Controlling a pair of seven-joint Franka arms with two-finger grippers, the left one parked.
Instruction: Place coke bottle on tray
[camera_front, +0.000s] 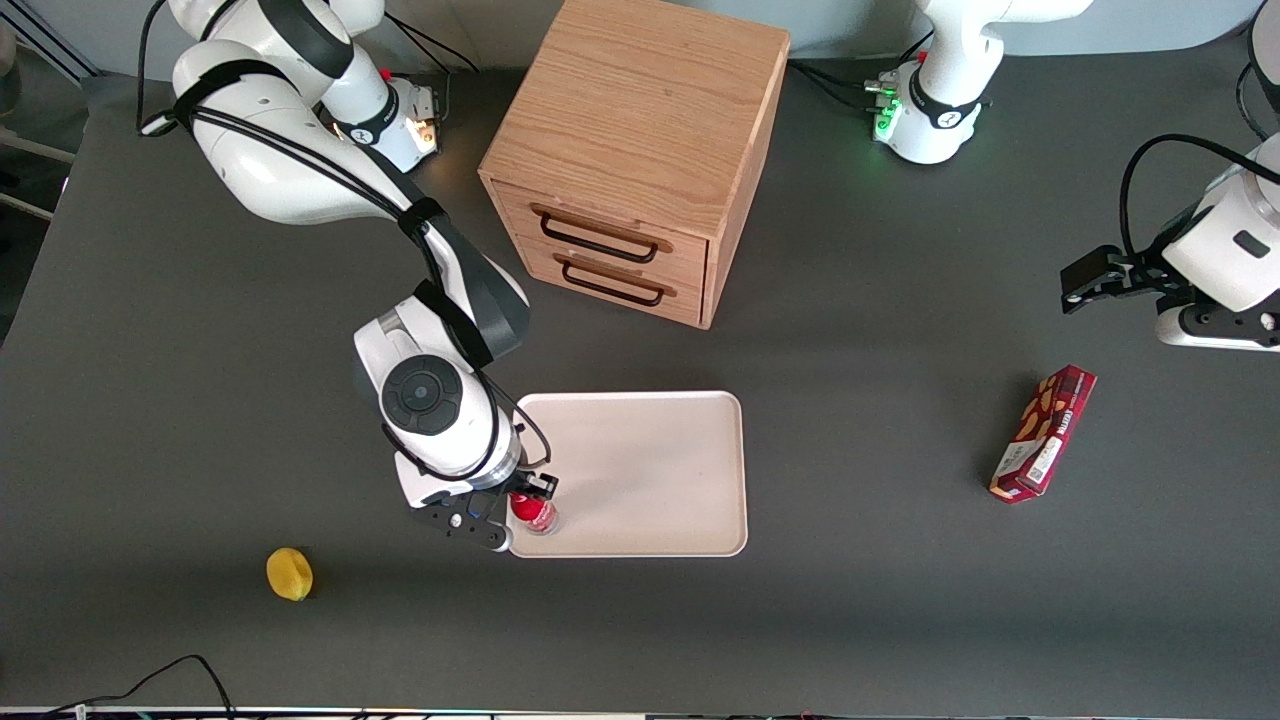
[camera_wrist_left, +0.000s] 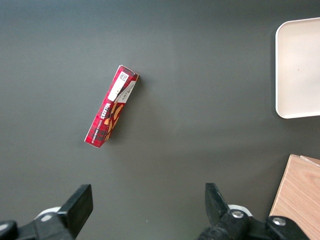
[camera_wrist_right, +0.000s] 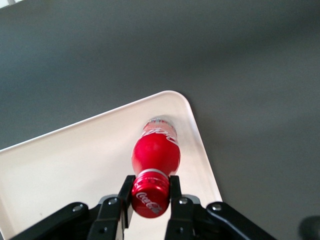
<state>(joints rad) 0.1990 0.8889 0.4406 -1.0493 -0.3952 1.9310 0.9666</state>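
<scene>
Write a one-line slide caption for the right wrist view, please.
Gripper shut on the coke bottle at its cap, over a corner of the tray.

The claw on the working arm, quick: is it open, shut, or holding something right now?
Gripper: shut on the cap of the coke bottle, which is upright over a corner of the tray.

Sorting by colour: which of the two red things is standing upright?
The coke bottle, standing on the tray with the gripper at its cap; the snack box lies flat.

one coke bottle (camera_front: 533, 512), one tray (camera_front: 650, 470), one drawer cabinet (camera_front: 630, 150), one snack box (camera_front: 1043, 433), one lemon (camera_front: 289, 574)
</scene>
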